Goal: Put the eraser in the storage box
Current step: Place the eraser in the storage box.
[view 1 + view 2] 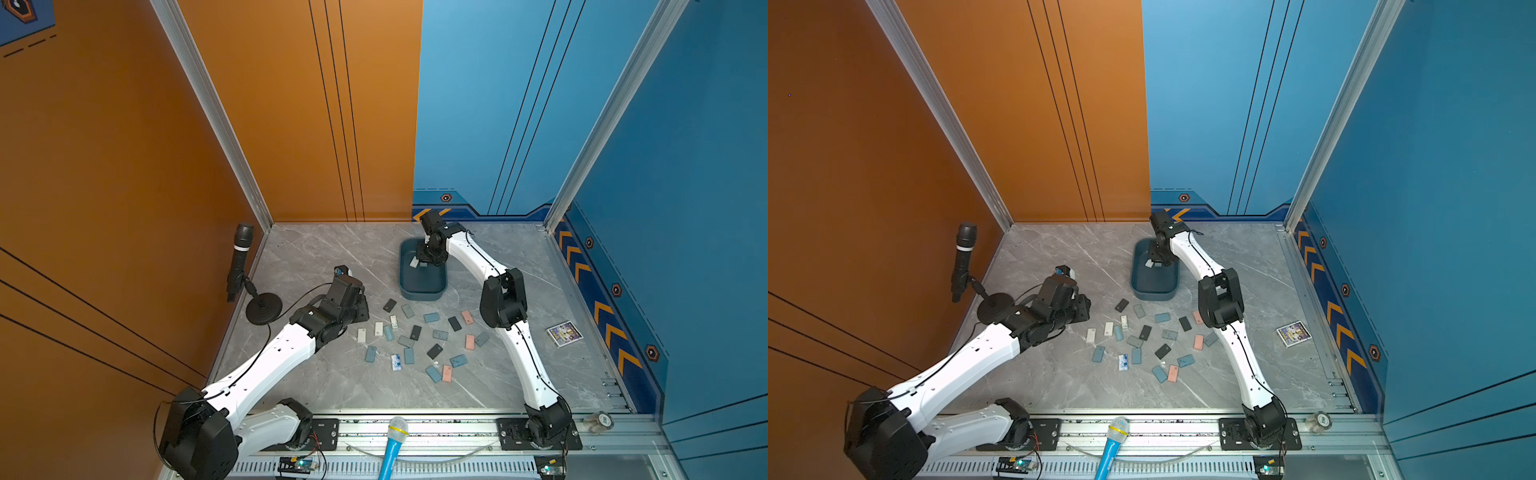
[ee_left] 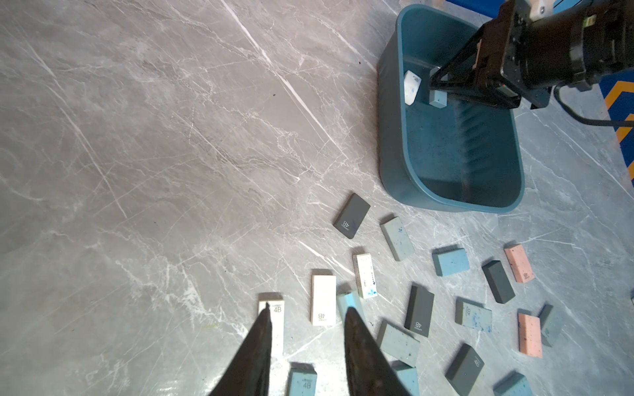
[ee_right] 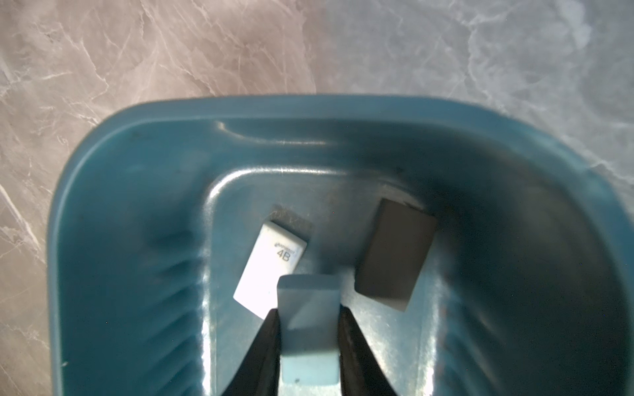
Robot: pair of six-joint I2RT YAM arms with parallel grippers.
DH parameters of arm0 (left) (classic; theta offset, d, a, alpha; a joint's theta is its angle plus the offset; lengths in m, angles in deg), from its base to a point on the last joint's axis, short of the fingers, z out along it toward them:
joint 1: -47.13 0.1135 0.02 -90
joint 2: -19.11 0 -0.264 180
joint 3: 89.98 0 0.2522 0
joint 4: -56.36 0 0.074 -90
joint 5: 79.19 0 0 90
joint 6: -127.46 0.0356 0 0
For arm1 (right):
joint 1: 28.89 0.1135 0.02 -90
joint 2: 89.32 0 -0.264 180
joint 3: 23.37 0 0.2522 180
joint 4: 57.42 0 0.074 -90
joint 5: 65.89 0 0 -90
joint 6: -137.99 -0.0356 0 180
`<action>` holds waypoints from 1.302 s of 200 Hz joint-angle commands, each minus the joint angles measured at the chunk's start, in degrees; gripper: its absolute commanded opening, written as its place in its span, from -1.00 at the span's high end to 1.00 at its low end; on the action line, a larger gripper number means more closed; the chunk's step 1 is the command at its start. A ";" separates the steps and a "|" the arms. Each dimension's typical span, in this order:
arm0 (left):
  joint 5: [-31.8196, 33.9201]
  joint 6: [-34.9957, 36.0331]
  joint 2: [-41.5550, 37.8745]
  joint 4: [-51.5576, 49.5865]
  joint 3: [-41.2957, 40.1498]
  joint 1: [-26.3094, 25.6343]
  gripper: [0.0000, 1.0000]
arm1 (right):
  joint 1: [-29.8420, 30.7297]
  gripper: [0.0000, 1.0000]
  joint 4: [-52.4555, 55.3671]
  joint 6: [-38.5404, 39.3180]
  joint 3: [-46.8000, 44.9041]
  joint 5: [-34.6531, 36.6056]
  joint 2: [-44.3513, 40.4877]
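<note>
Marble tbl (image 3: 240,44); eraser (image 3: 307,329) lengthwise along pincer (image 3: 308,310)

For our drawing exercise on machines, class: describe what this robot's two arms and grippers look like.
The left arm and right arm have smooth white shells with small holes, joined by bulky black joints. A thin black cable runs along each. The left gripper and right gripper each end in two dark fingers tapering to points.

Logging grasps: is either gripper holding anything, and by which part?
The right gripper pinches a light blue eraser across its long sides, over the storage box; the left gripper holds nothing.
</note>
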 commanded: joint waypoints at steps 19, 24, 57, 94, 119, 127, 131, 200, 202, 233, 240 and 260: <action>-0.33 -0.24 0.28 -1.24 -0.47 0.76 0.27 | -0.54 0.41 -1.41 -1.75 1.59 -0.34 1.92; -0.34 -0.30 0.26 -1.24 -0.56 0.75 0.27 | -0.53 0.41 -1.56 -1.76 1.60 -0.35 2.02; -0.20 -0.39 -0.34 -1.58 -0.87 0.96 0.27 | -0.56 0.38 -2.05 -2.46 1.74 -0.66 2.37; 0.31 -0.42 -1.52 -1.96 -1.43 1.27 0.26 | -0.63 0.33 -2.15 -2.82 1.68 -0.69 2.02; 0.42 -0.50 -2.01 -2.11 -1.71 1.62 0.25 | -0.61 0.31 -2.01 -2.90 1.72 -0.70 1.35; 0.36 -0.49 -2.10 -2.11 -1.72 1.72 0.24 | -0.54 0.31 -1.90 -2.98 1.75 -0.64 0.93; 0.30 -0.56 -2.10 -2.20 -1.68 1.76 0.24 | -0.54 0.30 -1.79 -2.99 1.73 -0.55 0.69; -0.30 -0.57 -2.63 -2.59 -2.18 2.07 0.10 | -0.14 0.24 0.04 -1.81 1.39 -0.35 -6.12; -0.30 -0.62 -2.65 -2.63 -2.22 2.07 0.10 | -0.11 0.24 0.10 -1.73 1.34 -0.28 -6.43; -0.28 -0.74 -2.37 -3.40 -2.42 2.07 -0.01 | 0.38 0.23 1.07 -0.50 0.71 -0.08 -10.40; -0.24 -0.92 -2.20 -3.80 -2.34 2.15 -0.02 | 0.50 0.22 1.08 -0.25 0.18 -0.01 -11.31; -0.23 -1.45 -1.41 -4.95 -2.14 2.29 -0.06 | 1.01 0.22 1.07 0.91 -2.54 0.66 -15.16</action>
